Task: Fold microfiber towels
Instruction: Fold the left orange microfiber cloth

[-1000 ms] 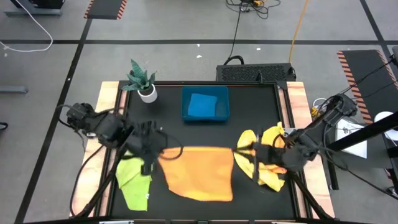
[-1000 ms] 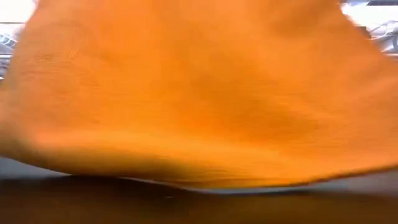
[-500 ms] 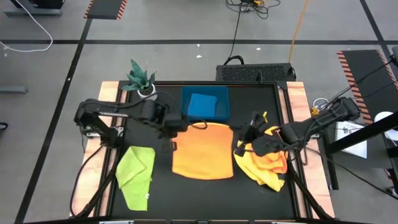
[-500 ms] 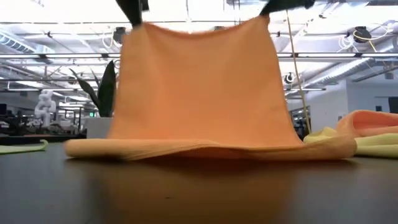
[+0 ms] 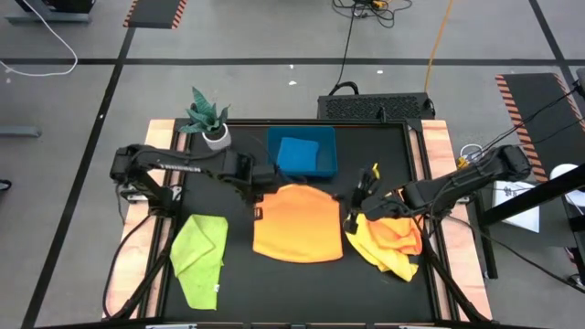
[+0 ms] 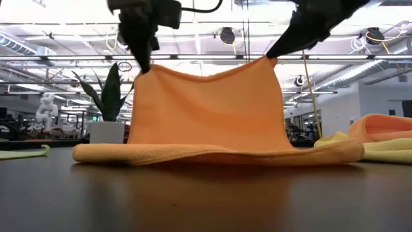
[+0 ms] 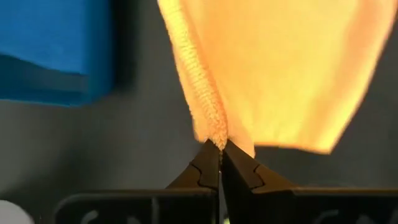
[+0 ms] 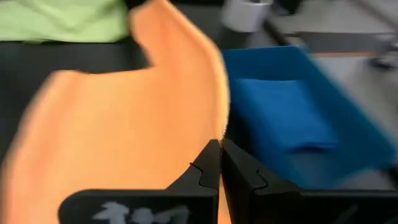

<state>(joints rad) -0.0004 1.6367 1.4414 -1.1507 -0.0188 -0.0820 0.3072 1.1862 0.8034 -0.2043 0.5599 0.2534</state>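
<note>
Right now the left claw (image 7: 220,148) and right claw (image 8: 220,147) each pinch a far corner of the orange towel (image 5: 297,222), lifting that edge just in front of the blue tray (image 5: 272,153); its near half lies on the worktop (image 5: 238,292).

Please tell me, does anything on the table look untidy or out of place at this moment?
Only the yellow and orange towels near the table's right edge: they lie crumpled in a heap. The lime green towel lies loosely. The orange towel, held by left hand and right hand, looks normal mid-fold.
</note>
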